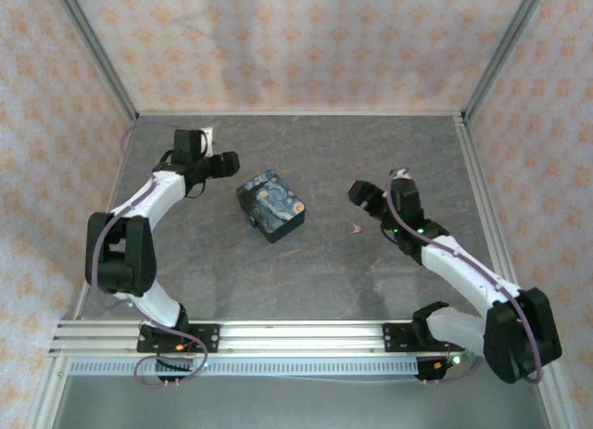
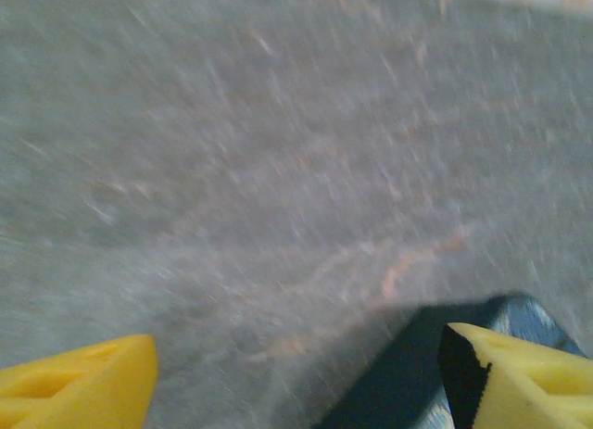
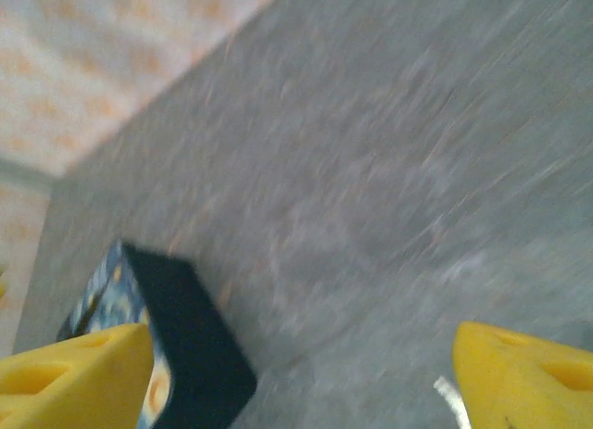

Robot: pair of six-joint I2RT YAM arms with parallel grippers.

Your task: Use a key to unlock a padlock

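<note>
Key (image 1: 356, 229), a tiny pale pinkish sliver, lies flat on the grey table (image 1: 324, 142). In the top view it sits near the right gripper (image 1: 358, 191), just toward the near edge from the tip and not touching it. The dark-blue box (image 1: 271, 205) with yellow swirls stands further left, well apart from the key, between the two arms.

Seen from the right wrist, the right gripper (image 3: 302, 332) has its yellow fingers (image 3: 79, 373) spread wide with bare table between them. The box (image 3: 190, 355) sits at the lower left beside the left-hand finger. A small pale glint shows by the other finger, too blurred to name.

The left gripper (image 1: 226, 161) hangs just beyond the box's far-left corner, close but apart. Its wrist view is blurred. There the left gripper (image 2: 301, 341) is also spread wide and holds nothing, and a corner of the box (image 2: 408, 373) shows low between the fingers, partly behind the right-hand one.
</note>
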